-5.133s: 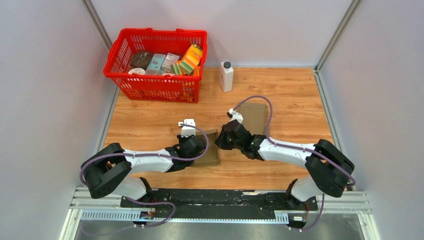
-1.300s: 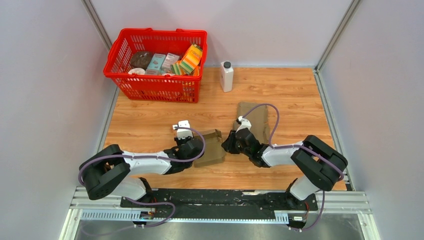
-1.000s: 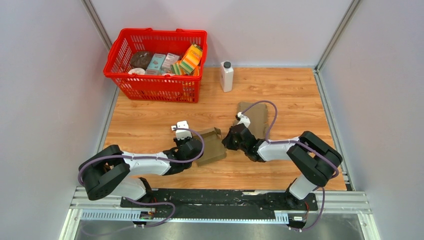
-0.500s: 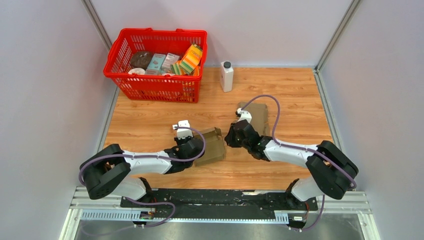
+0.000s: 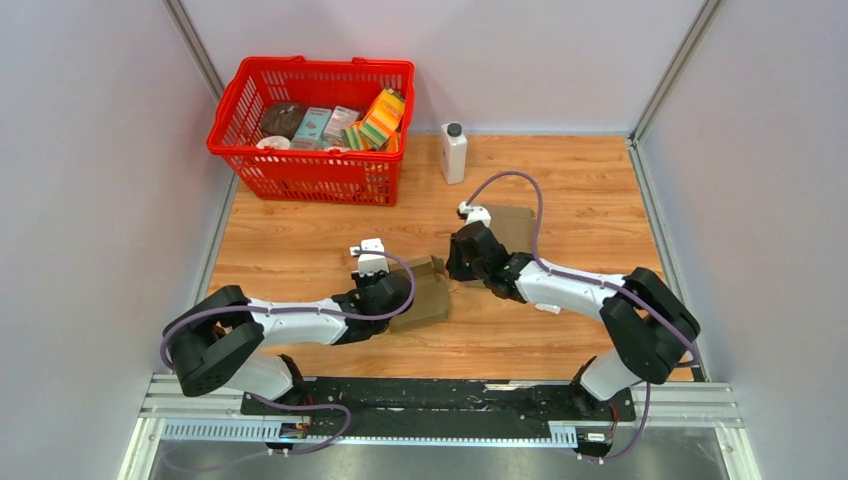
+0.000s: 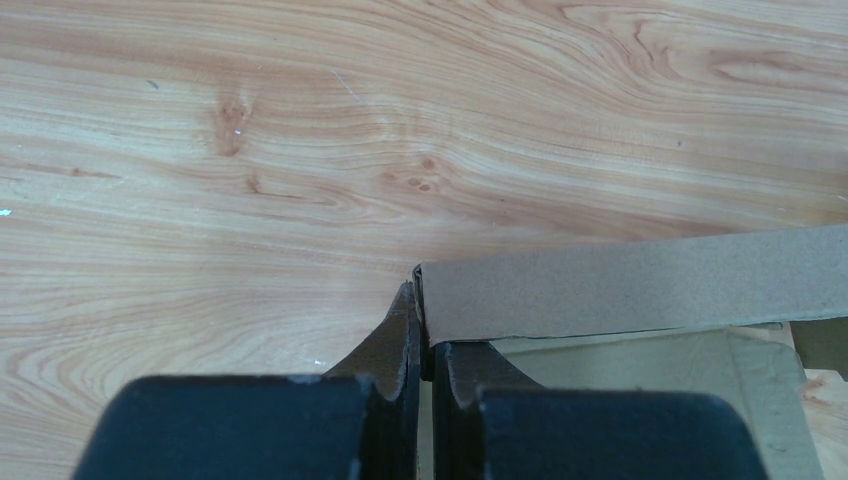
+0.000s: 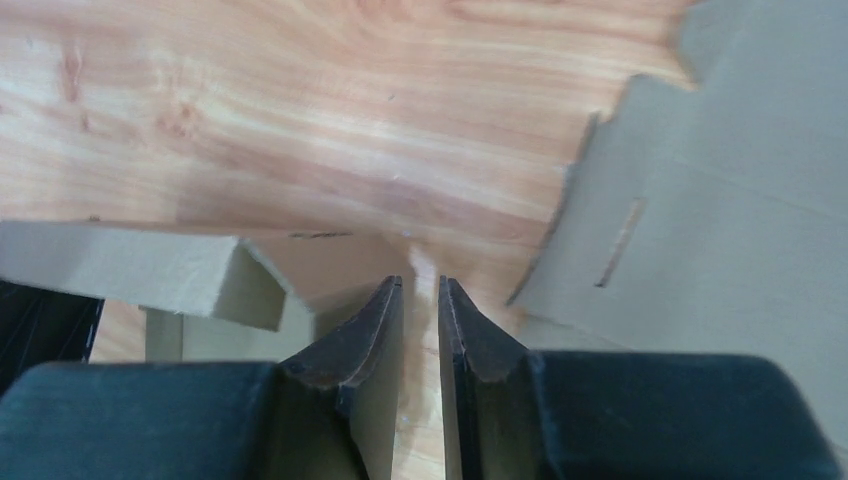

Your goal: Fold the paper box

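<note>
Paper box [image 5: 425, 297] — a brown cardboard carton, partly erected — sits on the wooden table [image 5: 300, 250] at lower centre of the top view, between the two arm tips. Left gripper [image 6: 421, 335] meets it from the left of the frame. The left wrist view shows its jaws pressed together on the upright edge of one box wall, the thin card pinched between the dark fingers [image 6: 390, 350]. Right gripper [image 7: 420, 290] lies just right of and slightly above the box in the top view; whether it touches the card cannot be told. Its jaws stand a narrow slit apart, gripping nothing, with only pale surface showing between them. In the right wrist view a box flap occupies the lower left and a flat cardboard sheet [image 7: 700, 200] the right side — it lies on the table just beyond this gripper. Farther back, at upper centre, a white bottle [image 5: 453, 152] stands upright. At upper left a red basket [image 5: 300, 170] holds assorted packaged goods [image 5: 375, 118].
</note>
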### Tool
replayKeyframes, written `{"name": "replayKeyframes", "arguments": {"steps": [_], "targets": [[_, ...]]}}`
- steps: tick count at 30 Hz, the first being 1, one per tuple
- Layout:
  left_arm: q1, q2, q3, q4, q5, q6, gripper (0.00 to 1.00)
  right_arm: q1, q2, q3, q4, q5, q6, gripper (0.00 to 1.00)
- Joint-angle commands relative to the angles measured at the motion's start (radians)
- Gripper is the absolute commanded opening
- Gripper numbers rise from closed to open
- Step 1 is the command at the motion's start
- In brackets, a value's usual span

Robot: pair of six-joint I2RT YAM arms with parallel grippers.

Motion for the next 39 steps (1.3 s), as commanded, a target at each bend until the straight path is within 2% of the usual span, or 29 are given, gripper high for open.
{"name": "replayKeyframes", "arguments": {"steps": [1,4,9,14,18,21,23,25,27,30,31,34,37,39], "targets": [[-0.007,0.032,0.019,-0.087,0.061,0.016,0.0,0.073,0.043,0.065,0.037,-0.064,-0.051,0.22],[-0.007,0.038,0.023,-0.084,0.061,0.018,0.0,0.099,0.037,0.055,0.087,-0.145,0.015,0.22],[-0.007,0.049,0.033,-0.078,0.071,0.03,0.0,0.107,0.015,0.029,0.154,-0.171,0.078,0.22],[-0.007,0.04,0.03,-0.079,0.078,0.038,0.0,0.109,-0.003,0.006,0.066,-0.058,-0.035,0.23],[-0.007,0.002,-0.016,-0.018,0.123,0.077,0.0,0.107,-0.045,-0.03,0.014,-0.036,-0.133,0.25],[-0.004,-0.023,-0.019,-0.03,0.16,0.084,0.0,0.107,-0.089,-0.059,0.036,-0.094,-0.152,0.26],[-0.004,-0.031,-0.018,-0.055,0.174,0.078,0.0,0.107,-0.111,-0.05,-0.022,-0.092,-0.14,0.27],[0.01,-0.054,-0.027,-0.052,0.222,0.084,0.0,0.106,-0.141,-0.042,-0.1,-0.088,-0.123,0.29],[0.029,-0.086,-0.03,-0.062,0.283,0.097,0.0,0.106,-0.189,-0.057,-0.136,-0.079,-0.112,0.42],[0.081,-0.142,-0.056,-0.073,0.376,0.099,0.0,0.096,-0.271,-0.114,-0.152,-0.145,-0.071,0.5],[0.099,-0.161,-0.064,-0.061,0.392,0.102,0.0,0.095,-0.293,-0.135,-0.106,-0.235,-0.058,0.51],[0.104,-0.23,-0.085,-0.072,0.415,0.102,0.0,0.093,-0.367,-0.241,0.039,-0.343,0.027,0.57],[0.104,-0.282,-0.093,-0.092,0.426,0.087,0.0,0.096,-0.365,-0.286,0.155,-0.383,0.072,0.61],[0.104,-0.32,-0.105,-0.096,0.427,0.073,0.0,0.095,-0.344,-0.283,0.161,-0.368,0.077,0.61]]}}
